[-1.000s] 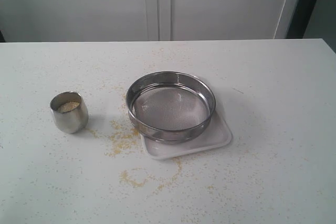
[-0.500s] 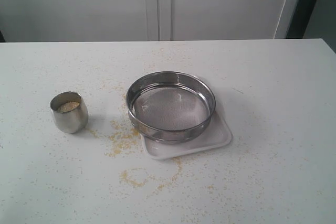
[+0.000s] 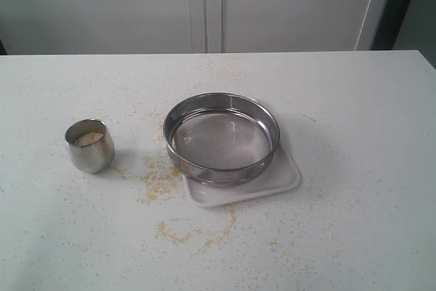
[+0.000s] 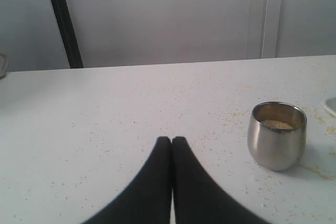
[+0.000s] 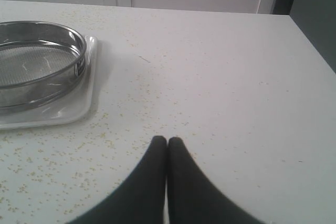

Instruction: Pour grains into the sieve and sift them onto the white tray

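Open table (image 3: 354,100) between steel cup (image 3: 89,145) and sieve (image 3: 225,172) on white tray (image 3: 283,175), both unobstructed from above.

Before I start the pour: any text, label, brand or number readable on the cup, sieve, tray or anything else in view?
None can be read in any view.
The steel cup, the sieve, the white tray and the table show no lettering, labels or numbers.
The cabinet doors behind are blank too.

Closed claw (image 5: 167,140); sieve (image 5: 32,91) seemingly on tray (image 5: 89,98)

Sieve (image 3: 221,140) sits on tray (image 3: 287,177); cup (image 3: 89,146) stands to its left
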Controlling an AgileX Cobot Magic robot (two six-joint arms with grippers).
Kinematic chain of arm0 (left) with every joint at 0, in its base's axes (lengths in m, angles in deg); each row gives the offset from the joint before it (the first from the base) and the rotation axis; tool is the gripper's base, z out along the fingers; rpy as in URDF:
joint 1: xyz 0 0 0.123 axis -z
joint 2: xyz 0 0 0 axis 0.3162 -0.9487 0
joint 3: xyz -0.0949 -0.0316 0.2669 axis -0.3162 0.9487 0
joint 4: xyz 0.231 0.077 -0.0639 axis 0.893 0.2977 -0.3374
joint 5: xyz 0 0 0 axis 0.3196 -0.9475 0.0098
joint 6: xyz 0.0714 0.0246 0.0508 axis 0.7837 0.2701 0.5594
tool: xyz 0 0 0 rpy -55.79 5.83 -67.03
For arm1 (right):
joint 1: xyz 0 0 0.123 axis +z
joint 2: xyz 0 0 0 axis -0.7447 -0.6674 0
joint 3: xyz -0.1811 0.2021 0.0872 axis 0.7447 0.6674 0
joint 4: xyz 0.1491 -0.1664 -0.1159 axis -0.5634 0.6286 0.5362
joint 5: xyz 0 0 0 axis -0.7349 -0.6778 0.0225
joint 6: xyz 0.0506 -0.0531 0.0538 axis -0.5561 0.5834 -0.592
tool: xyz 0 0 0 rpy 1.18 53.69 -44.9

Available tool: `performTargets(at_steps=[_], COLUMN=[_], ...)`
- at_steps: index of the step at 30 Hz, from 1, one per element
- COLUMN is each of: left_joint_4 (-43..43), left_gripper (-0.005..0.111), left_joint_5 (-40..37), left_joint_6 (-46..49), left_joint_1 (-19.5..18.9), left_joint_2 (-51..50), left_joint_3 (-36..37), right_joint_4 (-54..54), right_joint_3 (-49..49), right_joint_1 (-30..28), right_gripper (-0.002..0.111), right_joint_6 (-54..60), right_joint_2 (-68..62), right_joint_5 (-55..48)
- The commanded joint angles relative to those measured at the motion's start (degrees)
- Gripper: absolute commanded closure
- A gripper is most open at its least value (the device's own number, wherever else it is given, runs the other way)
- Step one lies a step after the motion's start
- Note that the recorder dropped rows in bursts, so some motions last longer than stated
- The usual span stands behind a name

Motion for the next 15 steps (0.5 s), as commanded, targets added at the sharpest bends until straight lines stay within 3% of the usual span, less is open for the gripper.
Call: performTargets(at_steps=[1,15], left_joint_4=[0.0,0.0], left_gripper=[0.107,0.107], left_joint_5=[1.3,9.7], left_joint_6=[-0.2,-0.6], left_joint_1=[0.0,0.0], left_joint_2=[0.3,0.3], left_joint_3=[0.2,0.2], right_joint_4=[0.4,0.4], right_joint_3=[0.3,0.3], right_joint_1=[-0.1,-0.1], right_gripper=[0.108,0.108], right_joint_6=[0.2,0.2], right_joint_2=[0.2,0.2], right_joint_5=[1.0,1.0])
